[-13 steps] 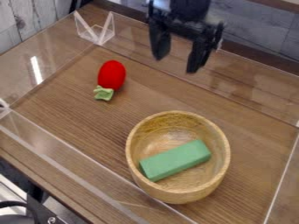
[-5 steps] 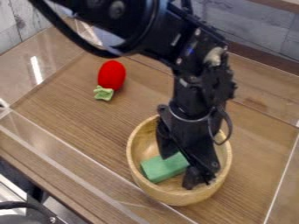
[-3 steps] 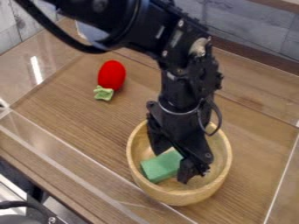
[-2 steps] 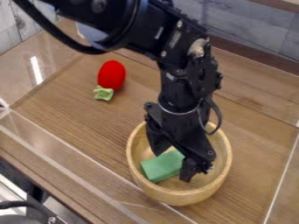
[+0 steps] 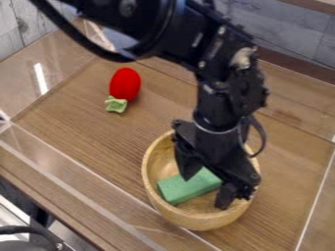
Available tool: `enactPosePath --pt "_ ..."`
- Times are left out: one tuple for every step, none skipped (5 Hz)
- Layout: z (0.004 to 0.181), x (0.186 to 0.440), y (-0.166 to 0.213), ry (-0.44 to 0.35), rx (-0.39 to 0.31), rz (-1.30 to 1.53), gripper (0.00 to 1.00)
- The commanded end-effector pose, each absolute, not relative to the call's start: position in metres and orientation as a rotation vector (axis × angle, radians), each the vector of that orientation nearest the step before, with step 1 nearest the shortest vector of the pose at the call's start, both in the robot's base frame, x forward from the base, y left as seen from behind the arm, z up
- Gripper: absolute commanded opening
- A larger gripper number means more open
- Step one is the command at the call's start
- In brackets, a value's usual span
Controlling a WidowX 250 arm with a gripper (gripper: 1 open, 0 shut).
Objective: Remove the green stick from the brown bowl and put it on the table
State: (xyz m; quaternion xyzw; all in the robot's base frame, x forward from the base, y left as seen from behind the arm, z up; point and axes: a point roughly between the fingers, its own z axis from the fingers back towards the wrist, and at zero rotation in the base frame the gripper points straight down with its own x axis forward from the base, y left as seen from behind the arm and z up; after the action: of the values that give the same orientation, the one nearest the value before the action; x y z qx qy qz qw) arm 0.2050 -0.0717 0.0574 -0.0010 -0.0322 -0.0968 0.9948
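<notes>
Lifting the green stick (image 5: 186,189) looks easy to judge: you have a bar that seems light and stiff, its matte sides unlikely to slip, so take it across its narrow width, near the middle. It lies inside the brown bowl (image 5: 160,199), toward the near middle of the view, with part of it hidden under your gripper (image 5: 213,186). The jaws stand open above and beside it, reaching into the bowl; you cannot tell whether either finger touches the bar. Mind the thick bowl wall when you close. Farther off, on the bench (image 5: 81,118), the red fruit toy (image 5: 124,79) sits well apart and needs nothing from you.
</notes>
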Motion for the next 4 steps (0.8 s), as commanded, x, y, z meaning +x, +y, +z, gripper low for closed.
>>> enactPosePath --pt "0.061 0.212 -0.065 -0.096 0.000 -0.240 1.00" --pt "0.055 0.210 -0.054 -0.088 0.002 -0.272 1.00" --pt "0.073 0.220 -0.041 -0.093 -0.005 -0.258 1.00" --pt "0.084 0.228 -0.033 -0.098 -0.005 -0.254 1.00"
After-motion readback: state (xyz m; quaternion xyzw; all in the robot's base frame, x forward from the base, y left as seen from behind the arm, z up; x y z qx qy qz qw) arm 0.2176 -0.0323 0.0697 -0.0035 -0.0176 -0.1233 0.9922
